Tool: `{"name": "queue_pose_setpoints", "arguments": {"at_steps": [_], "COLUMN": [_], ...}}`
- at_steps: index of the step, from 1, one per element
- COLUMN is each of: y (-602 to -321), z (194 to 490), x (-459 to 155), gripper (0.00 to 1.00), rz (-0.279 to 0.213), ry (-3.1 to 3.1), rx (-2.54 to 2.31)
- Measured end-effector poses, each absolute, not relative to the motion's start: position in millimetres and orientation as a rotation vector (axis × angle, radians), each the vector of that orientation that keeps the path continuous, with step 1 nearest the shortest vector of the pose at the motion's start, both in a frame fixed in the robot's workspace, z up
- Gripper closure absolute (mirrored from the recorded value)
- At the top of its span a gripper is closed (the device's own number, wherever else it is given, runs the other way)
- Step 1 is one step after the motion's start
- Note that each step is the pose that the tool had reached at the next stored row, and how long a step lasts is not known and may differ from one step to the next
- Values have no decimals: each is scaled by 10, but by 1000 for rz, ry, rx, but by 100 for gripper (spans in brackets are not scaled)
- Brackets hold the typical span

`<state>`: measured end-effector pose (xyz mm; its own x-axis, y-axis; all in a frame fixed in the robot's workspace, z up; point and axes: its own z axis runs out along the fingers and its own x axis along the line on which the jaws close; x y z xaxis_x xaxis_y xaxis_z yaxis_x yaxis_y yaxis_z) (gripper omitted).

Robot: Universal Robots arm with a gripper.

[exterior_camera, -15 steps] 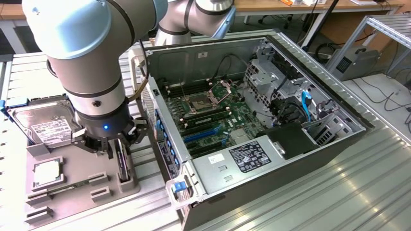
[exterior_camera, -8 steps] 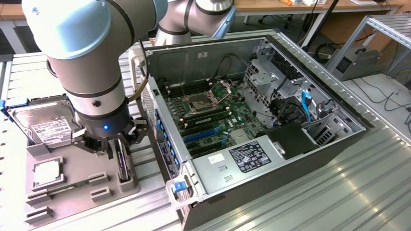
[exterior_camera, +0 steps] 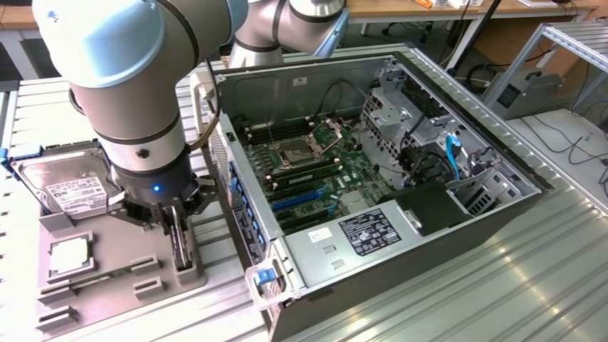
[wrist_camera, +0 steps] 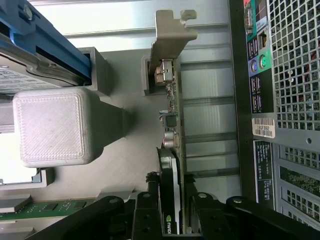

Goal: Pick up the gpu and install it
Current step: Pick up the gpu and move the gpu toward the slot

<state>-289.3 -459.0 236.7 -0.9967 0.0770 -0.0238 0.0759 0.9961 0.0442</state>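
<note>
A robot arm reaches straight down to a grey parts tray (exterior_camera: 107, 239) at the exterior view's left, on a ribbed metal worktop (exterior_camera: 456, 299). Its hand (exterior_camera: 178, 222) straddles the gpu (exterior_camera: 182, 255), a thin black card standing on edge in a slot at the tray's near right side, close beside the computer case. In the wrist view the two black fingers (wrist_camera: 150, 207) of the hand (wrist_camera: 172, 202) sit narrowly apart, one against each flat face of the gpu (wrist_camera: 177, 117), and appear to be closed on it. The card's silver end bracket (wrist_camera: 172, 37) sits in a notch of the grey tray, so the card looks gripped but not yet lifted. Farther left on the tray lie a hard drive (exterior_camera: 67, 187) with a white label and, nearer, a small square silver chip (exterior_camera: 68, 256). To the exterior view's right the computer case (exterior_camera: 256, 92) lies open on its side, showing the green motherboard (exterior_camera: 328, 171) with blue expansion slots (exterior_camera: 295, 201) that hold no card. Judging by this, the pick-up is at the grasping stage. The lift, the carry across to the case and the seating of the card in a slot all remain to be done.
</note>
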Motion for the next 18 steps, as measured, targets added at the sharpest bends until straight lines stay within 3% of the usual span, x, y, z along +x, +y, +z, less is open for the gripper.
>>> {"name": "queue_pose_setpoints", "arguments": {"at_steps": [2,18], "y": [-4590,-4590], "z": [2367,2367], "x": [-2893,-2894], "gripper": [73,73], "rz": [67,67], "ry": [3113,3114], "rx": [119,91]}}
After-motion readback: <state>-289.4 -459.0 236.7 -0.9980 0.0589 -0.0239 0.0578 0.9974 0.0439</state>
